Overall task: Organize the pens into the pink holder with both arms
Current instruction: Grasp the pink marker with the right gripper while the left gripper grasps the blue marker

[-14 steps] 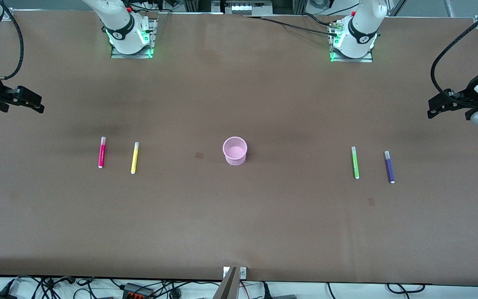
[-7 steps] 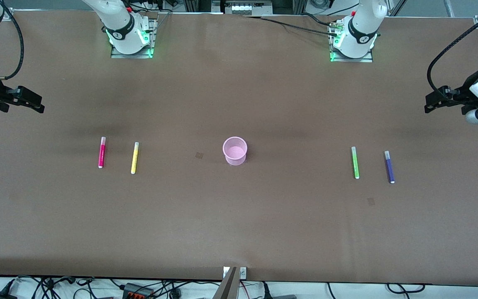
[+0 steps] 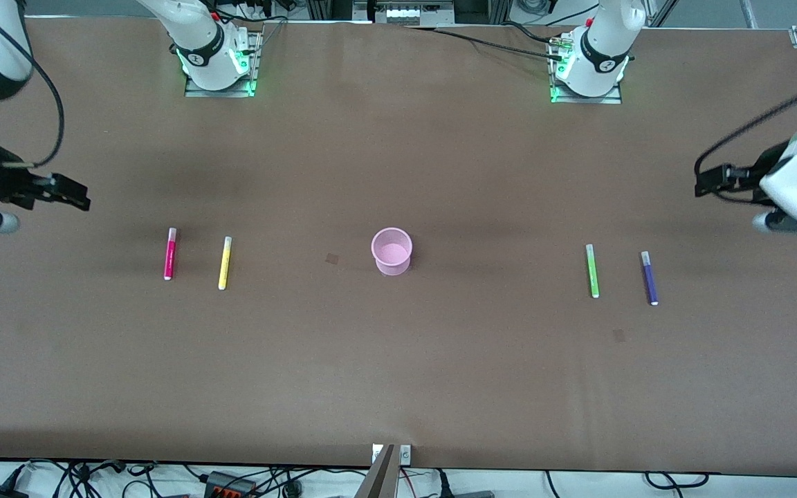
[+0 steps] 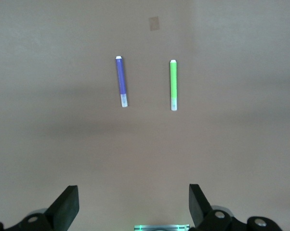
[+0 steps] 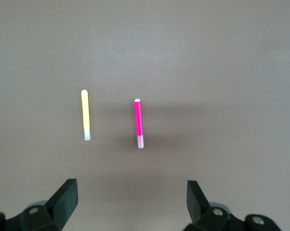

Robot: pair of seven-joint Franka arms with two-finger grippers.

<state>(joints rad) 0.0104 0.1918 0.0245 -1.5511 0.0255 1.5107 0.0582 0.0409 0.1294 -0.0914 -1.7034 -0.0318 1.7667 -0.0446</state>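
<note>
While the pink cup [image 3: 391, 251] stands upright in the middle of the brown table [image 3: 398, 380], all four pens lie flat on the tabletop, none in it. The magenta pen [image 3: 170, 254] and yellow pen [image 3: 224, 263] lie side by side toward the right arm's end; the green pen [image 3: 592, 270] and purple pen [image 3: 649, 277] lie together toward the left arm's end. Nothing stands between any pen and the cup. The right gripper [image 3: 70, 195] hangs over bare table near the magenta pen, fingers spread and holding nothing. The left gripper [image 3: 710, 181] hangs over bare table near the purple pen, likewise spread and unloaded.
</note>
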